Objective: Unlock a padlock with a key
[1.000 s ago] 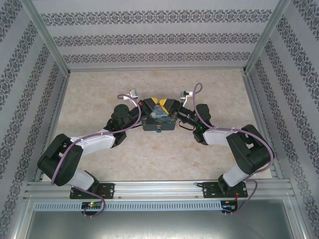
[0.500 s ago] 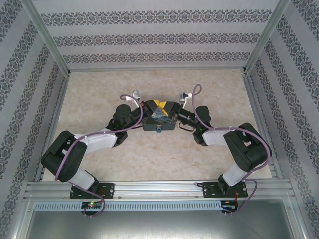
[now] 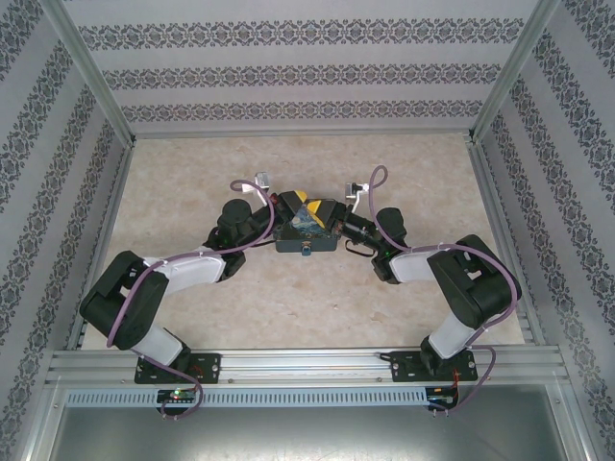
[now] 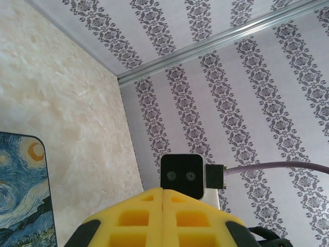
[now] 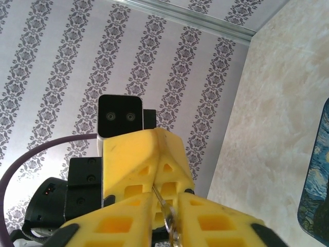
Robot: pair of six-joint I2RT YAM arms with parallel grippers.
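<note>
Padlock (image 3: 306, 250) sits at the near side of the tin (image 3: 288, 238), about the middle of the table (image 3: 288, 317). Both tools meet over the tin's far side, apart from the lock. Key (image 5: 160, 200) is between the two tools, not at the padlock. Left tool (image 4: 162, 198) is pressed fully together. In the right wrist view the key's thin shaft comes out from its tips, so it appears to have the key. Right tool (image 5: 165, 208): fingers a narrow gap apart, key and its ring (image 5: 168, 225) in that gap; cannot tell whether they bear on it. Risks:
- If one tool lets go before the other has a firm pinch, so thin a key drops onto the tin or table.
- A pinch on the ring rather than the shaft would leave the key free to swivel and miss the keyhole.
- The padlock is small and likely loose, so a skewed push could swing it aside or shift the tin.
</note>
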